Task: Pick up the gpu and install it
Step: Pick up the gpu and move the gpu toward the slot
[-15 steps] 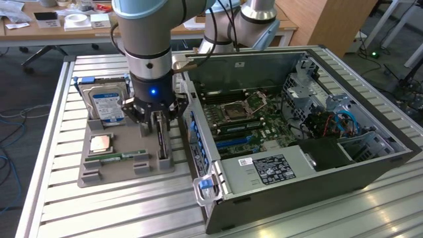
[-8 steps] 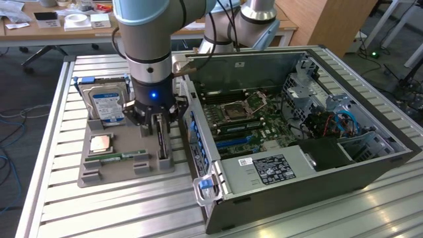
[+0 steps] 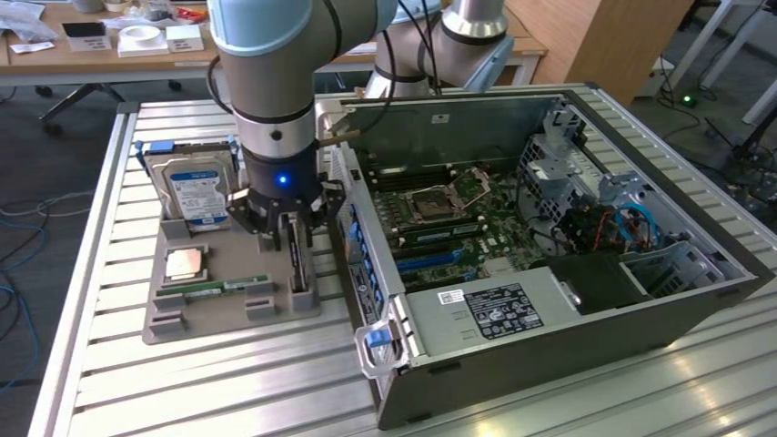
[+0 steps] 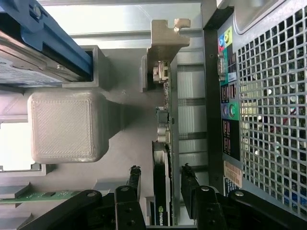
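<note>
Counter (image 3: pixel 182 382): slatted metal; it carries the tray and the computer case.
Tray (image 3: pixel 170 323): grey moulded holder with slots for parts.
Hard drive (image 3: pixel 195 191): upright in the tray's rear slot, toward the exterior view's left. It has a blue-and-white label, with writing too small to read.
CPU (image 3: pixel 185 264): flat on the tray's middle, just in front of the hard drive.
RAM stick (image 3: pixel 213 287): stands on edge in the tray's slots, just in front of the CPU.
Claw (image 3: pixel 287 238): directly above the tray's slot on the exterior view's right. Its jaws stand apart, with one black finger (image 4: pixel 135 179) on each side of the card and a thin gap at both. It grips nothing.
gpu (image 4: pixel 163 143): stands on edge in that tray slot, silver bracket at its far end. A small logo on its edge reads NVIDIA.
Computer case (image 3: pixel 583 337): just beside the tray on the exterior view's right, lying open with the motherboard (image 3: pixel 461 228) exposed.
Power-supply sticker (image 3: pixel 496 309): white and black, text illegible.
Rear panel (image 4: pixel 228 96): faces the tray. It shows coloured jacks and a tan sticker with unreadable print, and it sits close beside the claw.
</note>
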You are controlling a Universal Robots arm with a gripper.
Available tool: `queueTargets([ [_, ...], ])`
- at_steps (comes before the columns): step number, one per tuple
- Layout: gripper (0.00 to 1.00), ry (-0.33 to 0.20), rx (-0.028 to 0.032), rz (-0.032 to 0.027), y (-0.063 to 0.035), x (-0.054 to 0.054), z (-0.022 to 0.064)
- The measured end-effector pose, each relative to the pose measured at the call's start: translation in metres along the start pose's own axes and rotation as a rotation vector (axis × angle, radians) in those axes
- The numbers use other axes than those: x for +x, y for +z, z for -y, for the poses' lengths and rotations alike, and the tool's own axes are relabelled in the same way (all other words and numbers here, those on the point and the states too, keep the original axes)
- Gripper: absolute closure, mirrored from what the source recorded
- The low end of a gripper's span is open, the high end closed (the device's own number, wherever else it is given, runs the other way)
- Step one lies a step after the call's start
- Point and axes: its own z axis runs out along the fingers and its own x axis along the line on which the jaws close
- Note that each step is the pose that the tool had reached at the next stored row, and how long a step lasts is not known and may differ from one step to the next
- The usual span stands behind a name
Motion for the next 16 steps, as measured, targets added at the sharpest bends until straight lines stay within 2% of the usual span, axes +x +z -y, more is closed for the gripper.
queueTargets([
  [4,0.53,0.0,-0.0003,0.0002,0.0017,0.0003,-0.0036],
  [16,0.53,0.0,-0.0001,0.0001,0.0047,0.0004,-0.0035],
])
